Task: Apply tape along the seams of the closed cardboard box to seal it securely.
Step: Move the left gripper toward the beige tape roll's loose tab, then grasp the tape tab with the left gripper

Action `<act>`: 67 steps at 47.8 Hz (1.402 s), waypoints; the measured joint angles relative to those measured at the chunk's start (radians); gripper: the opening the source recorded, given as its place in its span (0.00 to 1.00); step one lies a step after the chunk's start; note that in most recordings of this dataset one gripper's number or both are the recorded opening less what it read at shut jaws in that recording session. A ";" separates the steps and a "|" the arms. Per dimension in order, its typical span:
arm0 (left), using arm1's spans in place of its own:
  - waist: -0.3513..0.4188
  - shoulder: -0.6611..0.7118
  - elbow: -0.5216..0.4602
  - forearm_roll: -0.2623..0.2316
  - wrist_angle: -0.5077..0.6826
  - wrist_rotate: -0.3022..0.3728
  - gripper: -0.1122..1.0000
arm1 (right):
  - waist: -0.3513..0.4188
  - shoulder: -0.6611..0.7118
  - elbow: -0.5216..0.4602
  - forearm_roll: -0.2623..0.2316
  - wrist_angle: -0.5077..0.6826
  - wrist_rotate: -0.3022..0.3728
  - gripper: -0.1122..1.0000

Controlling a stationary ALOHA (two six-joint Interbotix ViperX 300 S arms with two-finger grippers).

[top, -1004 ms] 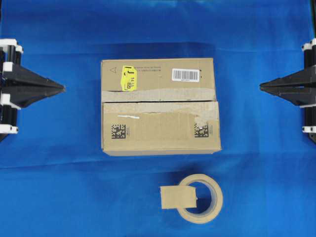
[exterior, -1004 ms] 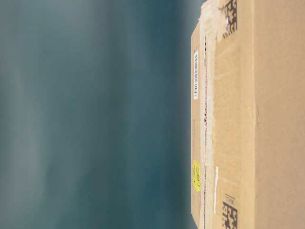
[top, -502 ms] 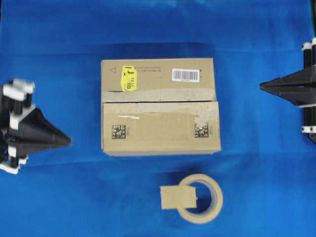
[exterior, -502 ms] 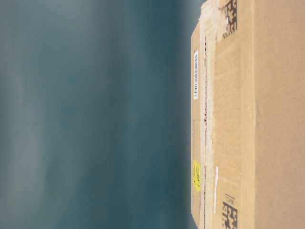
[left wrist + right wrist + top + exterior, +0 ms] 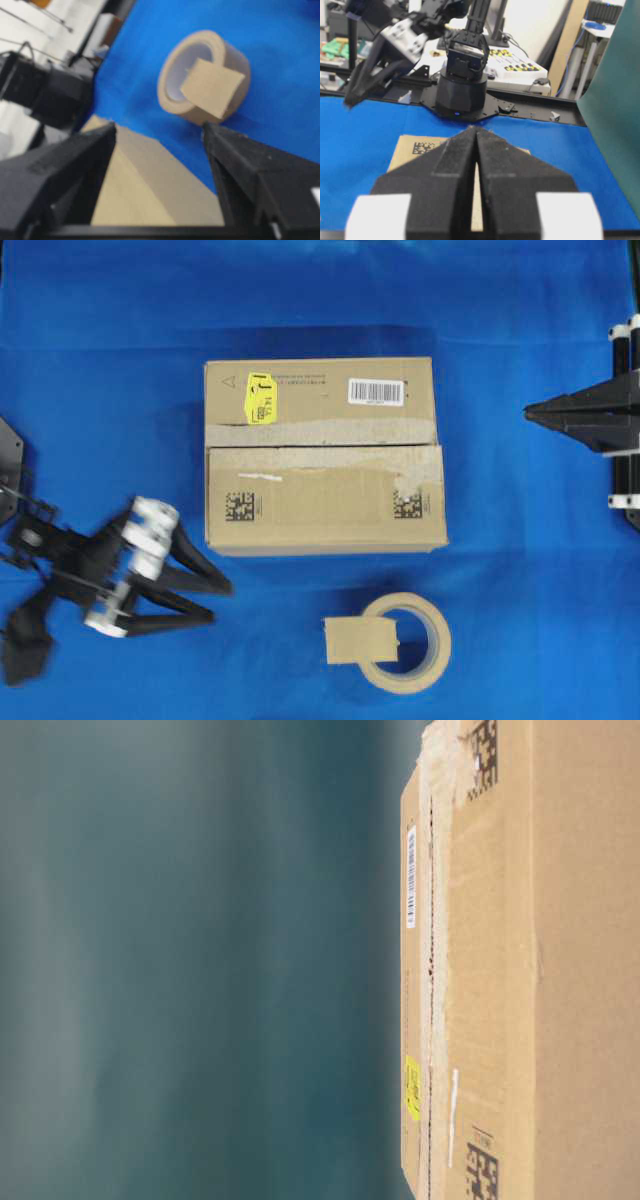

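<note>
The cardboard box [image 5: 325, 505] lies closed in the middle of the blue cloth, yellow sticker and barcode on its far flap. The seams [image 5: 320, 446] run as a dark line between the flaps, edged with pale torn strips; at table level the box [image 5: 580, 970] shows that line [image 5: 431, 970] too. The tape [image 5: 360, 639] is a short tan piece stuck on the tape roll [image 5: 442, 645] in front of the box. My left gripper [image 5: 221, 603] stands open and empty, left of the roll by the box's front left corner. Its wrist view shows the tape [image 5: 212, 90] ahead of the open left gripper [image 5: 159, 126]. My right gripper [image 5: 527, 412] is shut, right of the box.
Blue cloth [image 5: 120, 360] covers the whole table. In the right wrist view the shut right gripper [image 5: 476, 130] points across the box [image 5: 415, 147] at the left arm's black base [image 5: 462, 85]. A green screen [image 5: 615, 100] stands at that view's right.
My left arm has swung from the table's left edge toward the front and the tape roll, and its jaws have opened. The right gripper, box and tape have not moved.
</note>
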 measured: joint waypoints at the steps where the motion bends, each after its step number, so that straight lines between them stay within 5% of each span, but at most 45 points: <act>1: 0.000 0.025 -0.012 0.000 0.000 0.023 0.70 | 0.000 0.000 0.000 0.000 0.000 0.000 0.10; 19: 0.014 0.357 -0.232 -0.011 0.041 0.293 0.70 | 0.000 0.006 0.000 -0.009 0.006 -0.012 0.10; 37: 0.037 0.494 -0.342 -0.012 0.054 0.394 0.70 | 0.002 0.025 0.000 -0.035 0.011 -0.015 0.10; 50: 0.035 0.514 -0.373 -0.011 0.060 0.405 0.67 | 0.002 0.026 0.000 -0.049 0.009 -0.014 0.10; 54: 0.035 0.512 -0.376 -0.012 0.072 0.394 0.60 | 0.000 0.026 0.000 -0.051 0.011 -0.014 0.10; 64: 0.035 0.512 -0.382 -0.014 0.124 0.359 0.16 | 0.002 0.026 0.000 -0.049 0.009 -0.014 0.10; 67: 0.035 0.514 -0.382 -0.014 0.129 0.345 0.10 | 0.002 0.026 0.000 -0.051 0.012 -0.014 0.10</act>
